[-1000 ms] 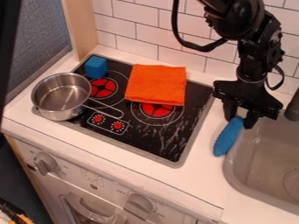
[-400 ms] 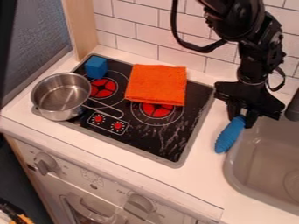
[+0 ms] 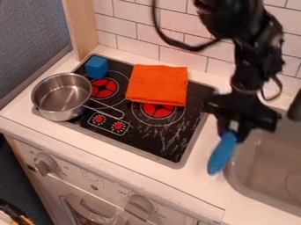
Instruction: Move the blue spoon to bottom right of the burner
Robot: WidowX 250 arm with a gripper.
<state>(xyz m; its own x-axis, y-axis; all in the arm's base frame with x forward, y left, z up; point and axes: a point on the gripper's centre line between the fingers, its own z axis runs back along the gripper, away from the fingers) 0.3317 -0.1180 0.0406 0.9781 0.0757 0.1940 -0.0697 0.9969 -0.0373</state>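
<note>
- Shifted since the earlier frame: blue spoon (image 3: 222, 154) and claw (image 3: 233, 127), toward the near side and slightly closer to the burner (image 3: 156, 143).
- Spoon: right of the burner's bottom right corner; counter (image 3: 200, 182) contact unconfirmed.
- Claw: right of the burner, clamped on spoon's upper end.
- Step, as judged: lifting the spoon. Next: carry spoon toward the stovetop.

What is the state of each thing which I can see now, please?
gripper: closed on the blue spoon
blue spoon: held by its upper end, tilted
metal pot: upright, without lid
orange cloth: lying flat, partly over the right burner
right burner: partly covered
blue block: resting on the stovetop
</note>
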